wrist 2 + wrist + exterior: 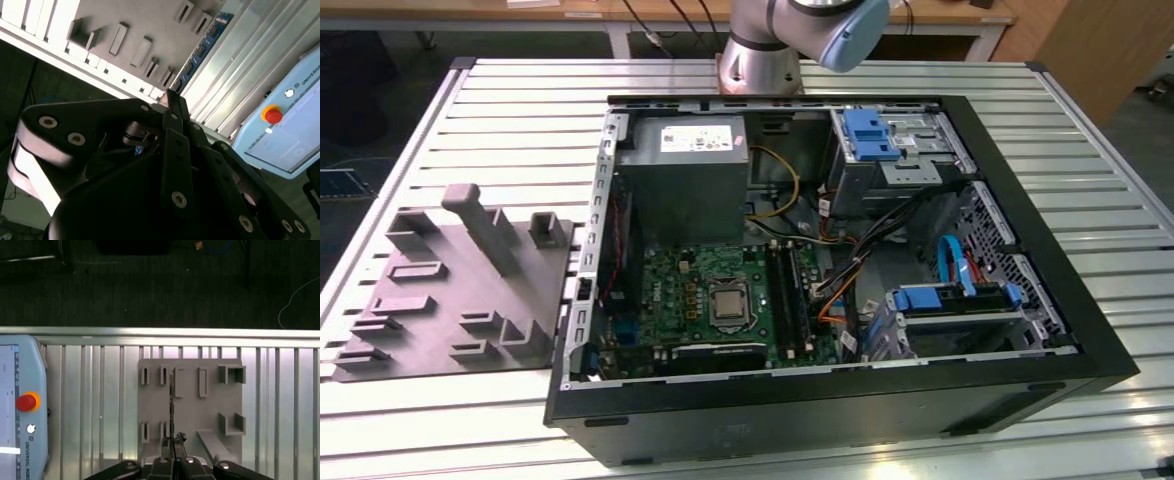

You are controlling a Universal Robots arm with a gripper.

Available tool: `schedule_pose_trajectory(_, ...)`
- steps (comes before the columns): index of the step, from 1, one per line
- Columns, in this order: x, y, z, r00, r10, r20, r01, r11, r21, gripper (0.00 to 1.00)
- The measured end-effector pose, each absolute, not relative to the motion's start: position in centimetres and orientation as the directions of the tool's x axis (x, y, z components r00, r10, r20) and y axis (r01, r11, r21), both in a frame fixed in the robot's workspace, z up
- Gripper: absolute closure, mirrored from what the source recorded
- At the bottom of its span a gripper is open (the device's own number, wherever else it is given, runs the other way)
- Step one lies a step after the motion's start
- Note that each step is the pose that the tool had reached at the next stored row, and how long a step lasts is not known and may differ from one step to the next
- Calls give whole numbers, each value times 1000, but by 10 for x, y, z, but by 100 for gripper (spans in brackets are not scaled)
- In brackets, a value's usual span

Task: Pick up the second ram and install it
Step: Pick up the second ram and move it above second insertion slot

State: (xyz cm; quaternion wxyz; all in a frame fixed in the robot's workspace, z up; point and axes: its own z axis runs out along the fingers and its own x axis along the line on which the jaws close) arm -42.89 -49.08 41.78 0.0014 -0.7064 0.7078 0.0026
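My gripper [172, 442] is shut on a ram stick [171, 400], which appears edge-on as a thin dark strip reaching out from the fingertips. In the second wrist view the same ram [207, 42] is a blue board with chips, sticking out past my gripper [170, 97]. I hang well above the grey slotted fixture [200, 410], which lies on the table at the exterior view's left [454, 290]. The open computer case [1014, 340] holds the green motherboard [707, 290], with its long ram slots [787, 290] beside the processor socket.
The arm's base [761, 60] stands behind the case. A power supply [683, 180], blue drive brackets [870, 135] and loose cables [841, 280] crowd the case. A teach pendant with a red stop button [26, 402] lies on the slatted table [90, 405] beside the fixture.
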Motion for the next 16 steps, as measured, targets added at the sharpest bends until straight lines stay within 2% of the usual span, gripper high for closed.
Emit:
schedule_pose_trajectory(8, -427, -491, 419, -2, -1000, -5, -1000, 2, 2, 89)
schedule_pose_trajectory(16, -398, -491, 418, -2, -1000, -6, -1000, 2, 2, 89)
